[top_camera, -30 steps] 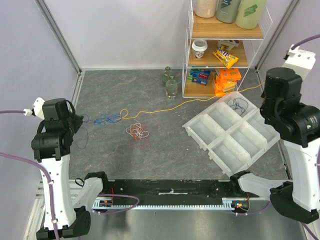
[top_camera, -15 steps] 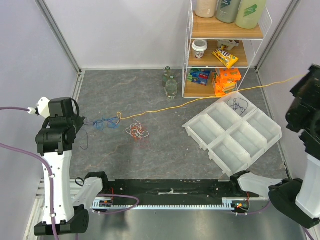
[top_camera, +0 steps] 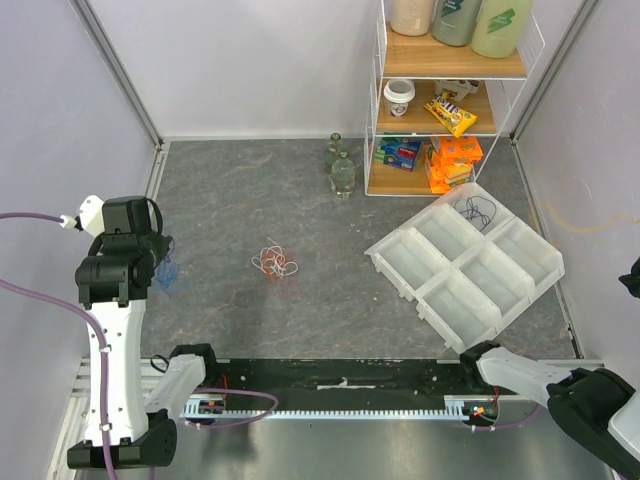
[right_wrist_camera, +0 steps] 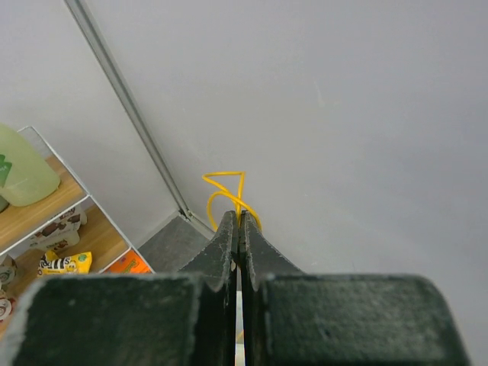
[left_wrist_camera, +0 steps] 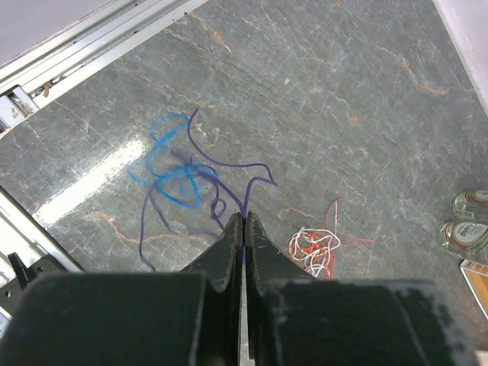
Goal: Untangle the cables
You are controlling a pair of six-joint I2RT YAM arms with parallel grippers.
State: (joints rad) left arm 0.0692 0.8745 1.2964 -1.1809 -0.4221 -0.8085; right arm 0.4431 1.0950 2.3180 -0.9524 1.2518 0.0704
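My left gripper (left_wrist_camera: 244,218) is shut on a purple cable (left_wrist_camera: 223,164), which hangs tangled with a light blue cable (left_wrist_camera: 171,174) over the floor. In the top view this pair (top_camera: 165,272) dangles right beside the left gripper (top_camera: 160,252) at the far left. A small orange, white and red tangle (top_camera: 273,264) lies mid-floor, and in the left wrist view that tangle (left_wrist_camera: 313,248) sits just right of the jaws. My right gripper (right_wrist_camera: 239,216) is shut on a yellow cable (right_wrist_camera: 226,187) and faces the wall. The yellow cable (top_camera: 600,222) shows only as a blur at the far right.
A white compartment tray (top_camera: 470,290) sits tilted at the right, with a dark blue cable (top_camera: 480,210) in its far compartment. A wire shelf (top_camera: 455,110) with snacks stands at the back, two glass bottles (top_camera: 342,172) beside it. The dark rail (top_camera: 340,375) runs along the near edge.
The yellow cable has come away from the blue and purple cables and left the floor. The right arm swung out to the right edge. The blue and purple cables drew left.
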